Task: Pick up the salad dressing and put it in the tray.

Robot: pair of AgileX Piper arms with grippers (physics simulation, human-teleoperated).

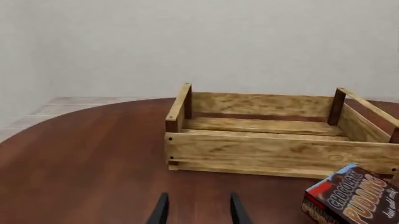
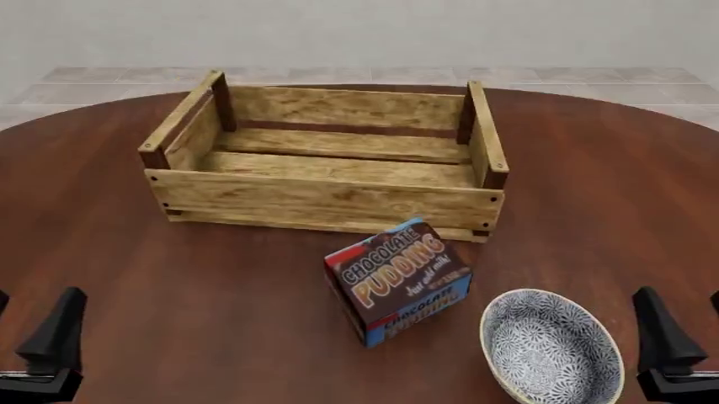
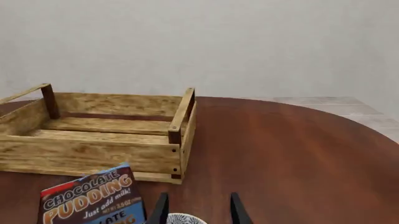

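Observation:
The salad dressing shows in none of the views. The tray [image 2: 326, 198] is a large light-wood slatted crate with dark corner posts, standing empty at the middle back of the table; it also shows as the tray [image 1: 281, 154] and the tray [image 3: 87, 156]. My left gripper [image 2: 29, 328] sits open at the near left edge, well short of the tray. At the near right edge my right gripper [image 2: 688, 328] is open too. Both wrist views show the left gripper [image 1: 198, 212] and the right gripper [image 3: 198, 212] with nothing between the fingers.
A brown chocolate pudding box [image 2: 399, 282] lies tilted just in front of the tray's right end, also seen as the box [image 1: 352, 196] and the box [image 3: 93, 200]. A blue-white patterned bowl [image 2: 551, 349] stands at the near right, beside my right gripper.

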